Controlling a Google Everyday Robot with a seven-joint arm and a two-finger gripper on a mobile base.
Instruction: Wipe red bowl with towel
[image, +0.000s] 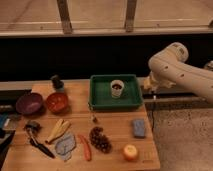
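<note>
- Gripper (151, 86) at right, just beside green tray (100, 102); open or closed, cannot tell.
- Red bowl (57, 101) left on surface (117, 127); towel (65, 145) nearer, apart.

We see a cream-white arm (176, 70): smooth rounded shells, a bulbous cap at the top joint, and a thick tube-like link with darker seams between segments. The gripper (151, 89) is small, pale with dark bits, and sits just past the tabletop (117, 123) right edge, near the far corner.

Red bowl (57, 101) left, crumpled towel (65, 145) nearer; end effector (151, 90) far right.
</note>
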